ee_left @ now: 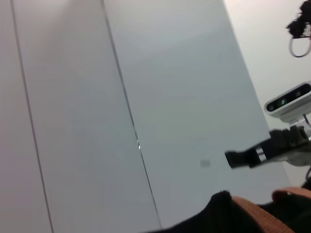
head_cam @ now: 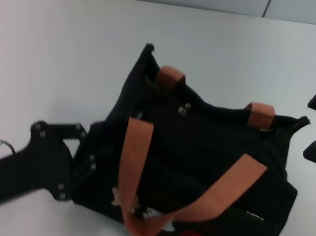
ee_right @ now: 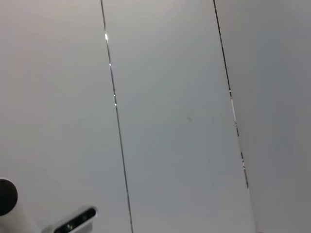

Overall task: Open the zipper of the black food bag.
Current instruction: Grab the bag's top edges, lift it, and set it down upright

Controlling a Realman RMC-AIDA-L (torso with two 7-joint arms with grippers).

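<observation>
The black food bag [head_cam: 199, 158] lies on the white table, with its orange-brown straps [head_cam: 131, 167] draped over the near side and tan, white and red patches near the front edge. The zipper's silver pull tab [head_cam: 184, 108] sits on the top seam between the two far strap ends. My left gripper [head_cam: 87, 149] is pressed against the bag's left end, black against black fabric. My right gripper [head_cam: 309, 127] hangs open just right of the bag, apart from it and holding nothing. The left wrist view shows the bag's top edge [ee_left: 218, 211] and, farther off, the right gripper [ee_left: 243, 156].
A shorter side-pocket zipper pull [head_cam: 254, 215] shows on the bag's near right side. White table [head_cam: 67, 54] spreads to the left of the bag and behind it. A grey wall runs along the table's back edge. The right wrist view shows pale panels and a black-and-white camera unit at the lower left.
</observation>
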